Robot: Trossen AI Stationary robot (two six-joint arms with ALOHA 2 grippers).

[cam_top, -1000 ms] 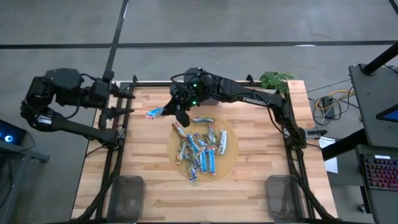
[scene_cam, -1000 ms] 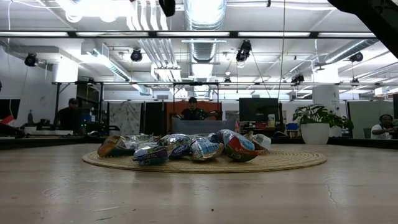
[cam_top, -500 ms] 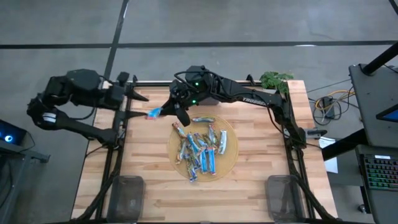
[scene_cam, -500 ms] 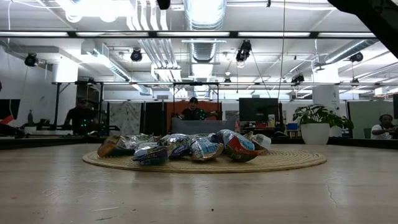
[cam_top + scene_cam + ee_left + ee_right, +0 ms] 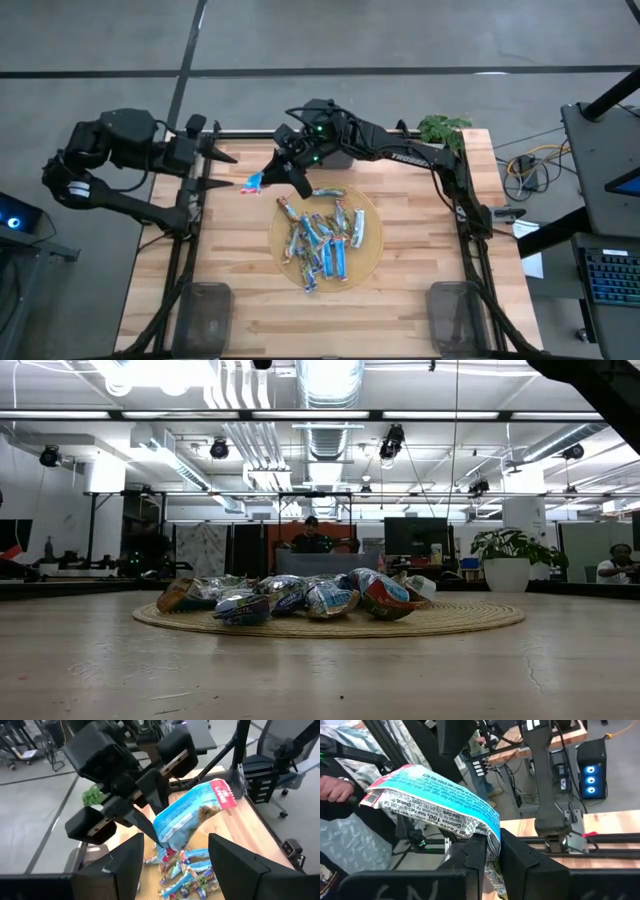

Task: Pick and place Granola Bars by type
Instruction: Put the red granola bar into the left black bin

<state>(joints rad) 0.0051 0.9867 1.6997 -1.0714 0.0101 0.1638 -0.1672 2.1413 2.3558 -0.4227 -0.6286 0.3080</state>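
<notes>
The left gripper [image 5: 222,168] hangs over the table's [image 5: 240,290] far left edge, its fingers [image 5: 125,865] spread wide and holding nothing. Just beside it, the right gripper [image 5: 281,170] is clamped on one blue bar [image 5: 252,181], lifted clear of the wood. The other bars [image 5: 322,240] lie heaped on the round mat [image 5: 370,262] at mid-table. Two grey bins sit at the near edge, the left bin [image 5: 207,318] and the right bin [image 5: 457,318]; nothing shows inside either.
</notes>
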